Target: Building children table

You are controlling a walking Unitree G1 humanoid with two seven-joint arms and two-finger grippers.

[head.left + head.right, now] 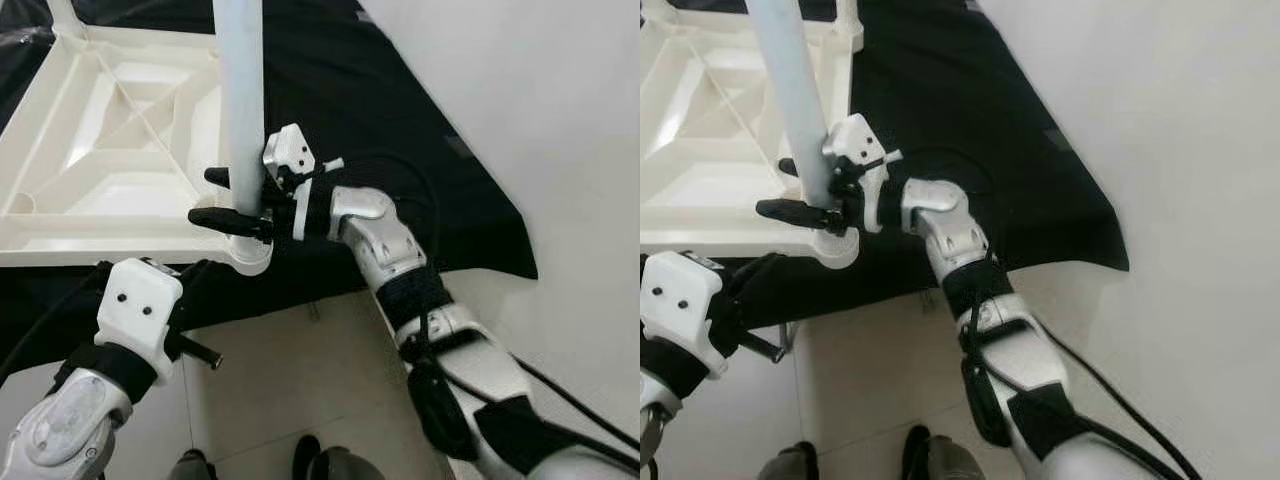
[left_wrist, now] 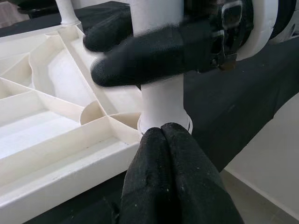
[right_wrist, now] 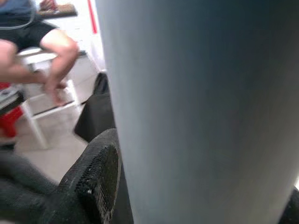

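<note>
Left eye view has the right tool (image 1: pixel 232 200) clamped around the white table leg (image 1: pixel 241 100), one black finger on each side of it, low down on the leg just above where it plugs into the corner socket of the upside-down white table frame (image 1: pixel 110 140). The leg stands upright from that near corner, and the frame lies flat on a black cloth (image 1: pixel 400 130) that spreads out behind and to the right of the tool. Right wrist view is basically all leg (image 3: pixel 201 112) up close, with one textured finger pad (image 3: pixel 96 179) pressed against it, plus a person sitting in the background by some white furniture. The left tool (image 2: pixel 161 140) sits just below the right one, its two fingers pressed together with nothing between them, tips short of the base of the leg by the socket collar (image 2: pixel 164 122). Pale tiled floor (image 1: pixel 300 370) runs under both arms, and the wall (image 1: pixel 540 110) is off to the right.
</note>
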